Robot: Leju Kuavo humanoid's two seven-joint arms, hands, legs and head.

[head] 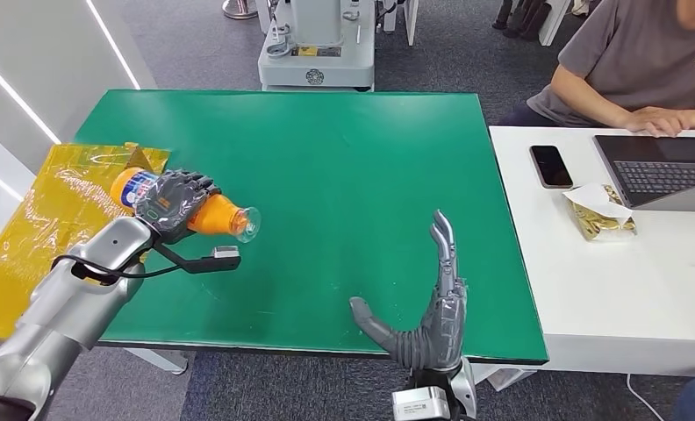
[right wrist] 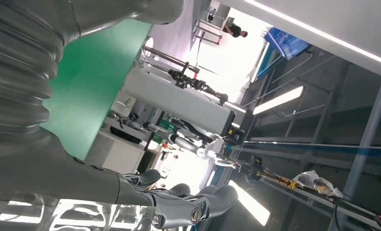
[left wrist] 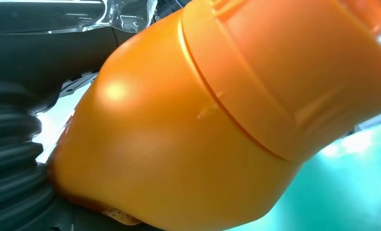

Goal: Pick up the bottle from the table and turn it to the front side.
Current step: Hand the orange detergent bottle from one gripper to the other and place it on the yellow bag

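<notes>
An orange bottle [head: 212, 215] with a blue label and a clear cap lies on its side in the air above the left part of the green table [head: 344, 167], cap pointing right. My left hand [head: 173, 206] grips it around the middle, fingers wrapped over the label. The left wrist view shows the bottle's orange body [left wrist: 203, 125] up close against the ribbed cover. My right hand [head: 427, 307] stands over the table's front edge with fingers stretched upward and thumb out to the left, holding nothing; its fingers [right wrist: 179, 202] show in the right wrist view.
A yellow plastic bag [head: 37, 219] lies over the table's left end. To the right stands a white desk [head: 607, 289] with a phone [head: 551, 166], a laptop [head: 660, 171] and a snack packet [head: 598, 215]; a person [head: 625, 70] sits there. A grey machine base [head: 318, 53] stands behind the table.
</notes>
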